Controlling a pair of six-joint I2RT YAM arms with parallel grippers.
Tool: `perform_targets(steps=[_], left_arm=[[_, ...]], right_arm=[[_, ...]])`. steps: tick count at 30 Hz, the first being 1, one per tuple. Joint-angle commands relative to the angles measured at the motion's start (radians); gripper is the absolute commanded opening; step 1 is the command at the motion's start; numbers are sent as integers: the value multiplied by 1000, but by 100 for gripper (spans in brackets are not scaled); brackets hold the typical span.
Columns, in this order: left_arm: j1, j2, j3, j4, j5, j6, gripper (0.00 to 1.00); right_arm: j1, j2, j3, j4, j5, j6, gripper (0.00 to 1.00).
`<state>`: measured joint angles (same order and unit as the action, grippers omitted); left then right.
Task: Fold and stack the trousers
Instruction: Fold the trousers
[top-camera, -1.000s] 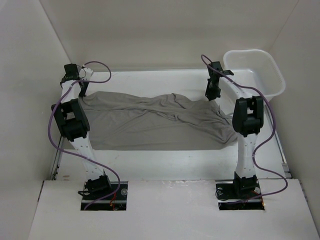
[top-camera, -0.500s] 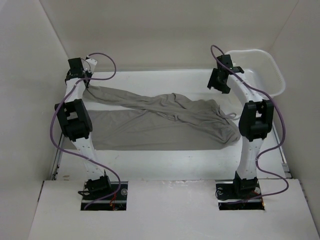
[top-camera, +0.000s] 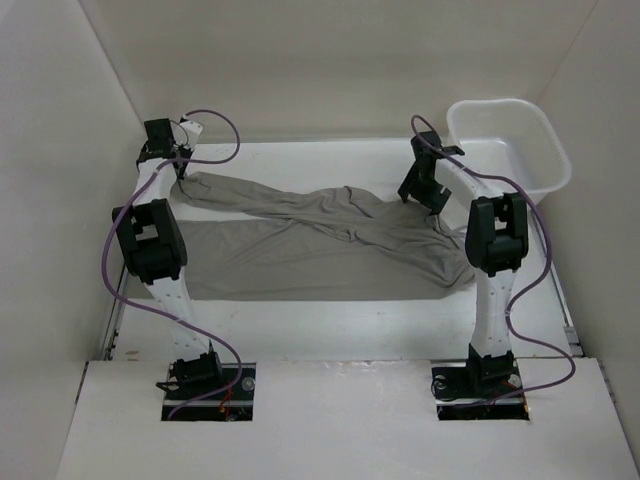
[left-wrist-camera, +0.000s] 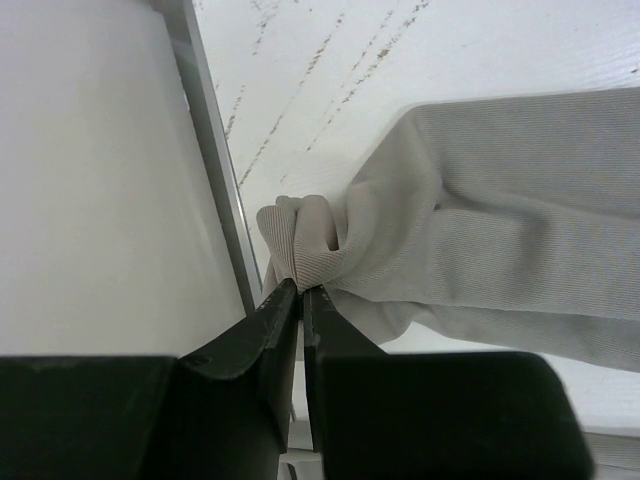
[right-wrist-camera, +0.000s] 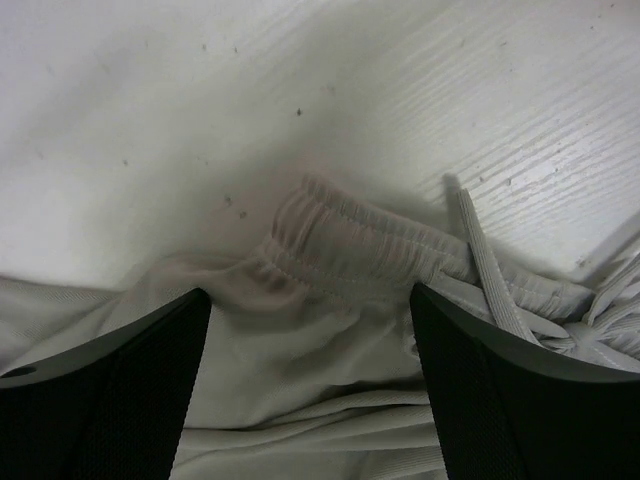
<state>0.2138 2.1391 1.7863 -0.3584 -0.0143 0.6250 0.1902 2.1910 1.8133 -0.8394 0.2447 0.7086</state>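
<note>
White table (top-camera: 330, 320) bears the soft, limp trousers (top-camera: 300, 250) lying across it, left gripper (left-wrist-camera: 301, 297) pinching what is probably a leg hem (left-wrist-camera: 300, 235), right gripper (right-wrist-camera: 308, 295) spread above the sturdier waistband (right-wrist-camera: 340, 245), the better hold.

A translucent white rectangular plastic tub (top-camera: 557, 148) is seen at the far right corner of the white wood-grained counter (top-camera: 330, 322). The counter is enclosed at its back and sides by plain white wall panels (top-camera: 320, 70). A thin grey metal strip (left-wrist-camera: 215, 150) is run along the counter's left edge. A flat white board (top-camera: 340, 420) with two rectangular cut-outs is laid along the counter's near edge. Small dark specks (right-wrist-camera: 300, 112) are scattered over the counter.
</note>
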Motion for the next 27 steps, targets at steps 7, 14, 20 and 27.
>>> perform_targets(steps=[7,14,20,27], left_arm=[[31,-97,4,65,22,-18,6],[80,-108,-2,65,37,-28,6],[91,-116,-19,119,39,-28,6],[86,-18,105,205,-16,-44,5]], right_arm=[[-31,72,173,-205,18,382,51],[-36,15,86,-124,-39,500,0],[-48,-3,236,-112,88,404,0],[-38,-195,83,76,378,298,0]])
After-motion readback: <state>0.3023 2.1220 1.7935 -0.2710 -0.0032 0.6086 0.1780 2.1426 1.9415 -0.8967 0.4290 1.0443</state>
